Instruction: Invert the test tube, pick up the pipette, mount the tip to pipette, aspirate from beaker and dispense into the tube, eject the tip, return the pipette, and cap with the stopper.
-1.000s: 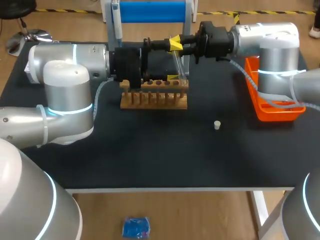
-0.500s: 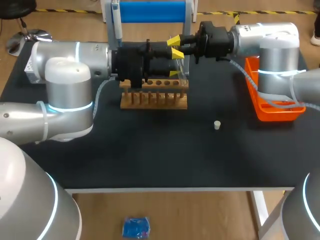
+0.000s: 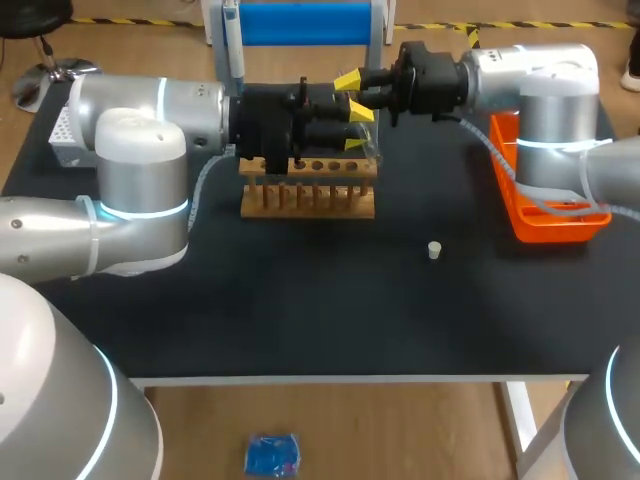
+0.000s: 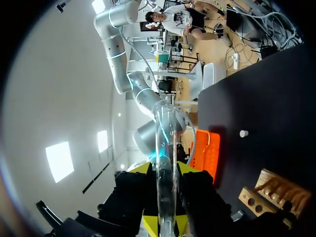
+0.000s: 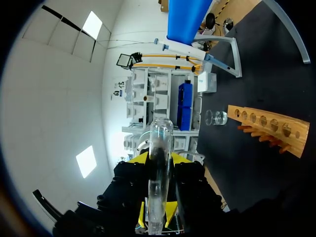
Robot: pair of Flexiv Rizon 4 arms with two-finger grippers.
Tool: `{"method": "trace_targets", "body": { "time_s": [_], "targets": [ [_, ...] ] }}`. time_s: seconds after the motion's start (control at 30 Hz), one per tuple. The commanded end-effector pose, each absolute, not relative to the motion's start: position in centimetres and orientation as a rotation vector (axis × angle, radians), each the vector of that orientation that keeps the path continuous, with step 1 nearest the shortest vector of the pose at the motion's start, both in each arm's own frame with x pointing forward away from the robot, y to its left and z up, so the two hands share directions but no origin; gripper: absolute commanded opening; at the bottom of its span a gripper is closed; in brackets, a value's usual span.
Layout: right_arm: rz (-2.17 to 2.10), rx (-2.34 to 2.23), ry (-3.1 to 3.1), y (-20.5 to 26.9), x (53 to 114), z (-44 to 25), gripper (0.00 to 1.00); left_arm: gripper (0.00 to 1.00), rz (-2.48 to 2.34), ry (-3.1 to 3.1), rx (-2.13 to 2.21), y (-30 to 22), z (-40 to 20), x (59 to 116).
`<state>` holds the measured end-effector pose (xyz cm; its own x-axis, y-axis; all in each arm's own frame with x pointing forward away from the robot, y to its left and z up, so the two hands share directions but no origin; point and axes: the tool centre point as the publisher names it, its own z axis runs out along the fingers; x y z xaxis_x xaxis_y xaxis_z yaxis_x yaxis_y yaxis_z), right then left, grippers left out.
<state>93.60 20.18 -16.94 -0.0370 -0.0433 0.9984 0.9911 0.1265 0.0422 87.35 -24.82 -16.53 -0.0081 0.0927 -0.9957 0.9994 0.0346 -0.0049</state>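
A clear test tube [image 3: 371,140] hangs over the right end of the wooden rack [image 3: 308,190]. In the left wrist view the tube [image 4: 164,163] runs out between the yellow tips of my left gripper [image 4: 164,222], which are still closing on it. My right gripper [image 5: 157,217] is shut on the same tube [image 5: 159,163] from the other side. In the head view the left gripper [image 3: 355,130] and the right gripper [image 3: 350,85] meet nose to nose above the rack. The pipette [image 3: 233,45] hangs on the blue-topped stand behind. A small pale stopper [image 3: 434,250] lies on the mat.
An orange bin [image 3: 545,225] sits at the right edge under my right arm. A glass beaker [image 5: 217,117] stands beyond the rack [image 5: 266,126]. A white perforated box [image 3: 60,135] is at the far left, partly behind my left arm.
My left gripper has moved right toward the tube and its fingers are closing around it. The right gripper has stayed put, still holding the tube.
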Motion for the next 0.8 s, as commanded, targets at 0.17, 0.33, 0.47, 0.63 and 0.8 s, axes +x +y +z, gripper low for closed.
{"method": "trace_targets", "body": {
  "time_s": [0.17,0.33,0.47,0.63,0.8],
  "targets": [
    [-1.161,-1.068,-1.269,20.14,93.54,-17.02,0.00,0.00,-1.134,1.310,1.231,-24.40,-16.65,87.02],
    [-1.161,-1.068,-1.269,20.14,93.54,-17.02,0.00,0.00,-1.129,1.310,1.218,-24.22,-16.85,86.97],
    [-1.161,-1.068,-1.269,20.14,93.54,-17.02,1.00,0.00,-1.129,1.288,1.218,-24.19,-16.91,87.00],
    [-1.161,-1.068,-1.269,20.14,93.54,-17.02,1.00,0.00,-1.129,1.288,1.218,-24.19,-16.91,87.00],
    [-1.161,-1.068,-1.269,20.14,93.54,-17.02,1.00,0.00,-1.129,1.288,1.218,-24.19,-16.91,87.00]
  ]
}}
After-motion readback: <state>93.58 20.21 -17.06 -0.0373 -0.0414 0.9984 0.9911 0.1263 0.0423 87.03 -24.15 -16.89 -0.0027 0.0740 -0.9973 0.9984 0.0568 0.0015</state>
